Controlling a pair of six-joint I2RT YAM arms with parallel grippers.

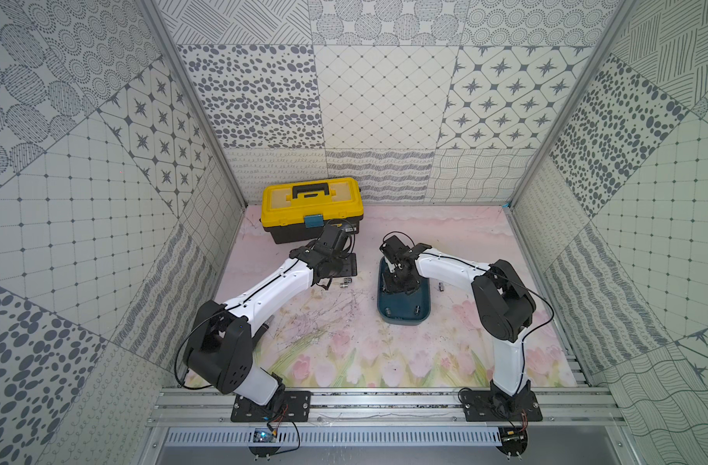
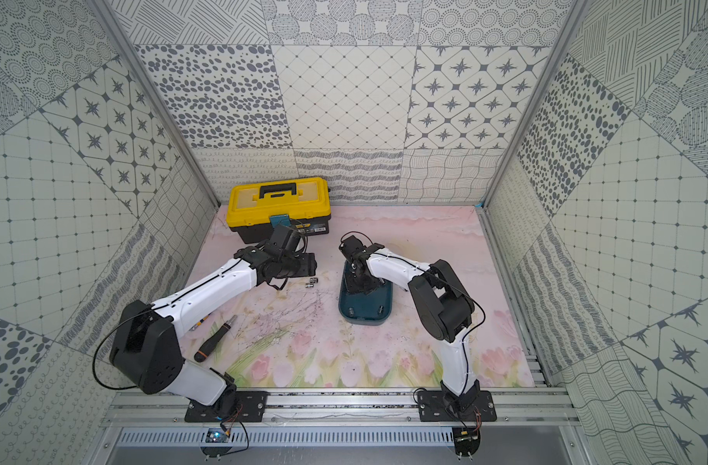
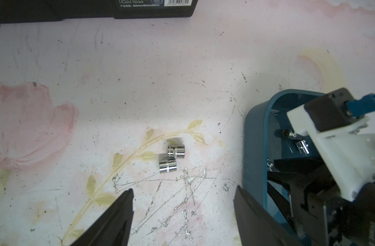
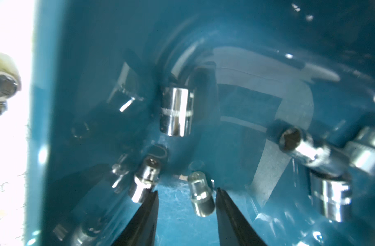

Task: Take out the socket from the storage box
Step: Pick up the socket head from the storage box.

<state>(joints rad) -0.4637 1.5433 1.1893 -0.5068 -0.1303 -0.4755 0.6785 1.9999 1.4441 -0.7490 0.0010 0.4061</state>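
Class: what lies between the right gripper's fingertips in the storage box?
A small chrome socket, lying on the storage box floor; the right wrist view shows it.

- Toolbox (image 1: 312, 203): back left on mat (image 1: 344, 350), against rear wall (image 1: 384, 177).
- Storage box (image 1: 404, 312): on mat, right of centre, nearer the arm bases than toolbox, well apart from it.
- Right gripper (image 4: 187, 190): down inside storage box, at its far end.
- Small socket (image 4: 201, 194): on box floor, between right gripper's fingers (image 4: 146, 213).
- More sockets (image 4: 177, 111): scattered on box floor, beyond and to either side of those fingers.
- Pair of sockets (image 3: 171, 158): on mat, just beside each other, left of storage box, between it and left arm (image 1: 272, 282).
- Left gripper (image 3: 184, 188): over mat, near that pair, in front of toolbox.
- Screwdriver (image 2: 215, 338): on mat, front left, beside left arm.
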